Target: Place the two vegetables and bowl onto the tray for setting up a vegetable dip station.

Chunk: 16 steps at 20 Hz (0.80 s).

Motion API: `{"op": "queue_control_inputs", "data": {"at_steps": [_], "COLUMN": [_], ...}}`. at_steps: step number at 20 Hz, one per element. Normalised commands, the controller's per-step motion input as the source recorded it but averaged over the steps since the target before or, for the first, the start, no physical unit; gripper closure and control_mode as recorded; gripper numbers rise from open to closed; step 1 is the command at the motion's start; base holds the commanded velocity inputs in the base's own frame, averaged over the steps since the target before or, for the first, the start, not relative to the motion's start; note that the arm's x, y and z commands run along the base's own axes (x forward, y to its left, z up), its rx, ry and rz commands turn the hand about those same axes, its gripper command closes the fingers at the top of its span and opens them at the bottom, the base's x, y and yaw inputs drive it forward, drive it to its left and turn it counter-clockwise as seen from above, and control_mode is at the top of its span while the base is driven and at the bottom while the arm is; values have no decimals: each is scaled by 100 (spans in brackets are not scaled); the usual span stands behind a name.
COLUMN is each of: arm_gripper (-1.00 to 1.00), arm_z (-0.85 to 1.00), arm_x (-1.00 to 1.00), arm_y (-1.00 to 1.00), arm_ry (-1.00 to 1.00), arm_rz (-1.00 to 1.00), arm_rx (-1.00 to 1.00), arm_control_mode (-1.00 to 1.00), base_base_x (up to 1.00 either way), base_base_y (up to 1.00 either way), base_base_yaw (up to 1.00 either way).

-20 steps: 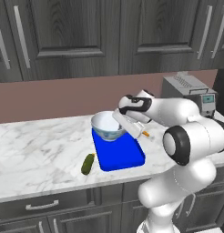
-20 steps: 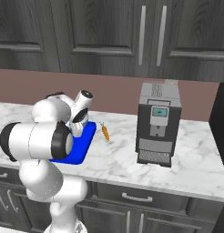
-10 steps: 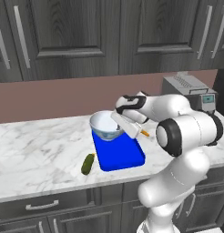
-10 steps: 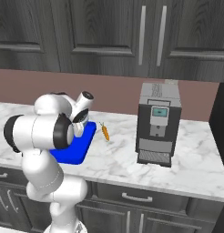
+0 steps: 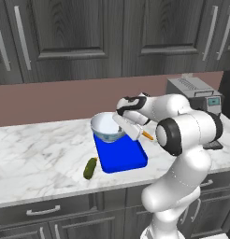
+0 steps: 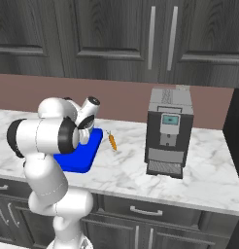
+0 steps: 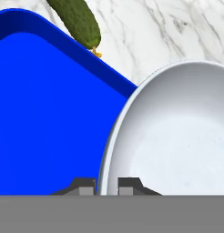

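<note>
Pinched on the near rim of the bowl point(image 7: 177, 136), my gripper point(image 7: 107, 184) has one fingertip inside the wall and one outside, with the bowl at the far end of the tray point(image 7: 45, 113), partly over its edge. It looks rigid, smooth and slippery, likely light; a thin-rim hold could let it swing. The cucumber point(image 7: 77, 20) lies just off the tray.

Desk point(image 5: 37, 149) looks like polished white marble with grey veins. Tray point(image 7: 45, 113) smooth matt blue plastic; bowl point(image 7: 177, 136) smooth, softly glossy inside. Cucumber point(image 7: 77, 20) skin finely bumpy.
</note>
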Motion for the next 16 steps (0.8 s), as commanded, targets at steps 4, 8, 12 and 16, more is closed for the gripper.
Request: {"op": "queue_control_inputs", "data": {"at_steps": [4, 8, 12, 16], "arm_gripper": [100, 100, 100, -100], "arm_z": [-12, -11, -16, -13], "arm_x": [18, 6, -1, -6], "arm_y": [0, 0, 0, 1], "arm_ry": [0, 0, 0, 0], "arm_rz": [-5, -4, -5, -6], "arm_rx": [0, 0, 0, 0], "arm_control_mode": [-100, -100, -100, -100], "base_base_x": [0, 0, 0, 0], "base_base_y": [0, 0, 0, 0], "base_base_yaw": [0, 0, 0, 0]}}
